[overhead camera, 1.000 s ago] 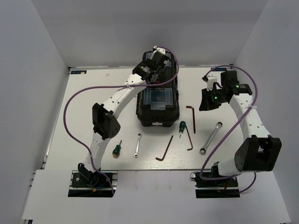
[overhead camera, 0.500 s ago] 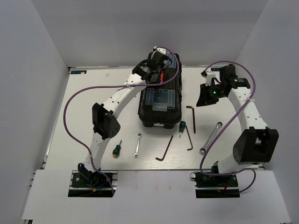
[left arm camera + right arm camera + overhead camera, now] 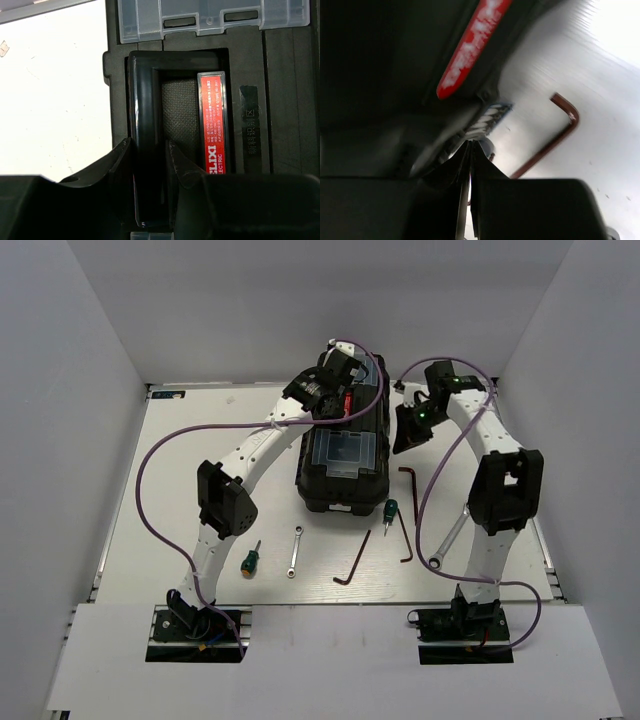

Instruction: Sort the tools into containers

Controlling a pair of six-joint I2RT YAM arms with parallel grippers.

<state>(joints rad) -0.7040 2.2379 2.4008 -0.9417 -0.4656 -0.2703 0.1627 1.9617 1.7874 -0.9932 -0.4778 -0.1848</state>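
Evidently prepping the container: no tool sorted yet

**Top view.** Black plastic tool case with clear lids (image 3: pixel 325 495) sits mid-tabletop, toward the far edge. All tools lie loose between it and the near edge:
- small silver wrench (image 3: pixel 295 550)
- larger silver wrench (image 3: pixel 443 548), partly under the right arm
- green-handled screwdriver (image 3: pixel 250 560) nearer the left edge
- second green-handled screwdriver (image 3: pixel 388 510) at the case's near-right corner
- thin dark L-shaped hex keys (image 3: pixel 352 560)

Left gripper (image 3: pixel 333 378) is over the case's far end. Right gripper (image 3: pixel 405 435) is just beside its right flank.

**Left wrist.** Fingers pinch the case's black carry handle (image 3: pixel 142 100), next to a red label (image 3: pixel 212 130).

**Right wrist.** Blurred. Fingertips pressed together, nothing seen between them. One hex key (image 3: pixel 555 130) lies beyond.

**Judgement.** The case is being steadied for opening. Next, the right gripper should move, still closed, against the case's right side.
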